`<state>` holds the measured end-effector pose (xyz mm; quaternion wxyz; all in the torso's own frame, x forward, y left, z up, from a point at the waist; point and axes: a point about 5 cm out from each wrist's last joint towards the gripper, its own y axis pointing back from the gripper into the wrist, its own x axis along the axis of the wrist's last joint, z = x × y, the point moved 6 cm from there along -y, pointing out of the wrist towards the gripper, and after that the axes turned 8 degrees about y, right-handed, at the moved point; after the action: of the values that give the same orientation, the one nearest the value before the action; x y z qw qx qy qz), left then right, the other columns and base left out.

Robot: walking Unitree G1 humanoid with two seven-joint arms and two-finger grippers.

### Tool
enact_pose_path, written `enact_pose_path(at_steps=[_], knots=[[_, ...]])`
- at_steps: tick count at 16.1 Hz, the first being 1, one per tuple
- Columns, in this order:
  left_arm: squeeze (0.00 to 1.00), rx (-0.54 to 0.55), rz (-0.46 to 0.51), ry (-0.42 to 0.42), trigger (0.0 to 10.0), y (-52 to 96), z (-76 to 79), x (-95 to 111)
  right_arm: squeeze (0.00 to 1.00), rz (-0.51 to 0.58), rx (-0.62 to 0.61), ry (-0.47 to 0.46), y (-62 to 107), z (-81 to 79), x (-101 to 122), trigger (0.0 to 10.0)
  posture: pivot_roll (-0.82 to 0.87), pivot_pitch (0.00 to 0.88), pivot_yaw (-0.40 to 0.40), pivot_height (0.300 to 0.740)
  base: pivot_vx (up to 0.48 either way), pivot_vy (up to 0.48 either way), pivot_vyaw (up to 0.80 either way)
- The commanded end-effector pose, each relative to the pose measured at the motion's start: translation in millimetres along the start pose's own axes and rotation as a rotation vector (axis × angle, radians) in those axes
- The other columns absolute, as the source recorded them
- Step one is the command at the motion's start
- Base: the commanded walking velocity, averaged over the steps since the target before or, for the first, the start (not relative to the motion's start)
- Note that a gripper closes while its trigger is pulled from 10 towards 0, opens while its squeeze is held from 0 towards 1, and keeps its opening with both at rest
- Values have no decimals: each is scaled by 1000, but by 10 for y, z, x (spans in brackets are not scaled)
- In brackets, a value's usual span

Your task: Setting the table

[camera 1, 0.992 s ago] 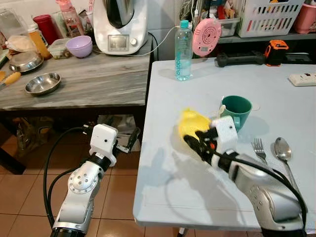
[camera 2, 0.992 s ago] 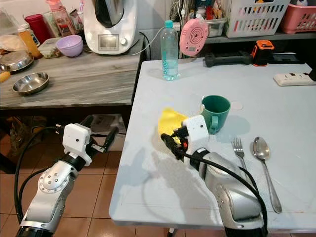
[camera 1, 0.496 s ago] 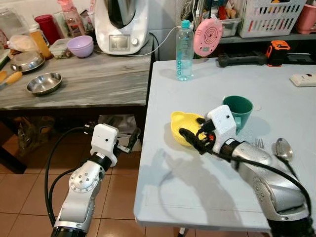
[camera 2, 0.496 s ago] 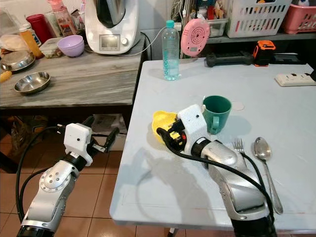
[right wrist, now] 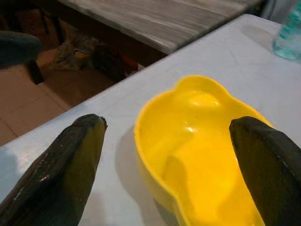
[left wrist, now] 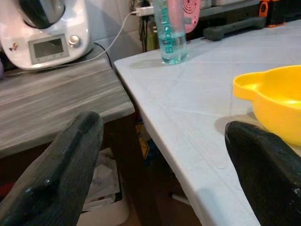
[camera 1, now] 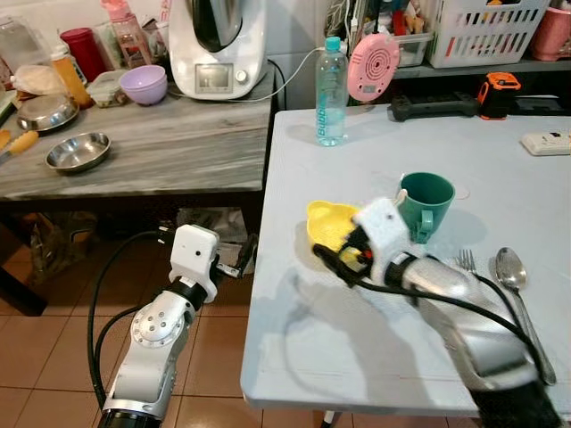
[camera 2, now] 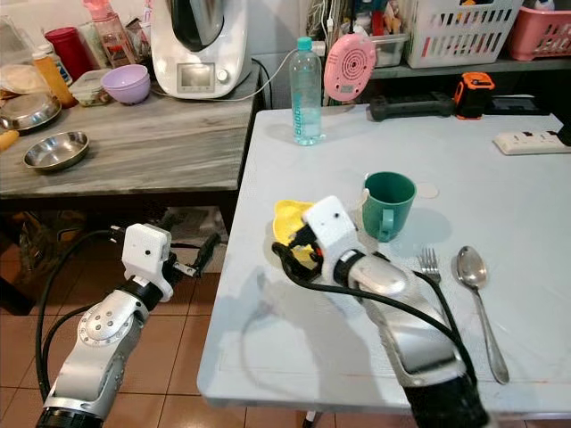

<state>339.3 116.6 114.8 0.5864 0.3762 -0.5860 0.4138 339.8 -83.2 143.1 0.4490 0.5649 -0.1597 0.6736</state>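
A yellow bowl [camera 1: 326, 222] with small ears sits upright on the white table [camera 1: 375, 339], just left of a green mug [camera 1: 426, 201]. My right gripper [camera 1: 337, 256] hovers at the bowl's near side, open, and in the right wrist view its fingers [right wrist: 70, 165] stand wide on either side of the bowl [right wrist: 202, 136] without gripping it. A fork [camera 1: 467, 267] and a spoon [camera 1: 515, 275] lie to the right of the mug. My left gripper [camera 1: 239, 254] is open and low, beside the table's left edge, with nothing in it.
A water bottle [camera 1: 331, 89] stands at the table's far left corner, and a power strip [camera 1: 549, 143] lies at the far right. The wooden counter [camera 1: 161, 152] on the left carries steel bowls [camera 1: 78, 150], a purple bowl [camera 1: 143, 83] and a kitchen machine [camera 1: 217, 45].
A second ago the yellow bowl was tilted and blurred at my right gripper; now it rests flat on the table. The right arm has swung left, fingers open. The left arm has hardly moved.
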Motion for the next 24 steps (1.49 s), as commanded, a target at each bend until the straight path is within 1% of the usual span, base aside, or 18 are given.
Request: enact_pose_path(at_steps=[1,2,3,4,5,6,7,8,9,10,12,13,15,17,18,19,21,24], knots=[[0,-3,5,-1,10000,-4,-4,49,1000,-5,22,30,-137,-42,28,10000,-103,3,94,740,0,0,0],[0,-5,4,5,10000,3,6,53,988,-39,31,44,-213,-55,-29,10000,-98,6,92,740,0,0,0],[0,-3,0,9,10000,14,6,46,953,-60,38,55,-237,-65,-72,10000,-93,10,88,740,0,0,0],[0,3,-7,17,10000,35,2,32,725,-76,76,49,-268,-131,-112,10000,-88,15,86,740,0,0,0],[0,6,-10,22,10000,44,3,27,537,-89,89,61,-283,-158,-140,10000,-84,16,84,740,0,0,0],[0,6,-11,22,10000,52,6,25,39,-93,104,73,-296,-184,-155,10000,-82,17,83,740,0,0,0],[0,6,-13,23,10000,56,8,23,0,-103,118,67,-311,-209,-181,10000,-82,17,83,740,0,0,0],[0,7,-17,25,10000,63,10,23,0,-112,136,67,-346,-232,-213,10000,-78,18,81,740,0,0,0],[0,7,-19,26,10000,69,11,24,0,-113,145,62,-359,-248,-229,7961,-74,18,80,740,0,0,0],[0,10,-21,28,10000,70,6,26,0,-108,158,52,-356,-267,-236,0,-73,18,80,740,0,0,0],[0,11,-23,32,10000,73,4,28,0,-108,165,45,-342,-281,-246,0,-73,18,80,740,0,0,0],[0,-5,-19,44,10000,71,30,36,0,-108,178,44,-332,-300,-253,0,-74,17,82,740,0,0,0],[0,-119,9,88,10000,93,205,112,0,-119,190,36,-297,-315,-310,0,-73,13,81,740,0,0,0],[0,-188,-5,101,10000,147,288,88,0,-131,193,27,-258,-315,-372,0,-76,10,84,740,0,0,0],[0,-231,-30,114,10000,190,330,34,0,-140,190,25,-238,-307,-406,0,-77,9,84,740,0,0,0],[0,-269,-46,107,10000,232,368,0,0,-141,188,23,-227,-297,-412,0,-81,7,86,740,0,0,0],[0,-304,-66,98,10000,266,387,-33,0,-141,185,23,-214,-283,-414,0,-81,7,86,740,0,0,0],[0,-307,-67,99,10000,261,374,-34,0,-140,181,27,-193,-272,-416,0,-91,5,91,740,0,0,0]])
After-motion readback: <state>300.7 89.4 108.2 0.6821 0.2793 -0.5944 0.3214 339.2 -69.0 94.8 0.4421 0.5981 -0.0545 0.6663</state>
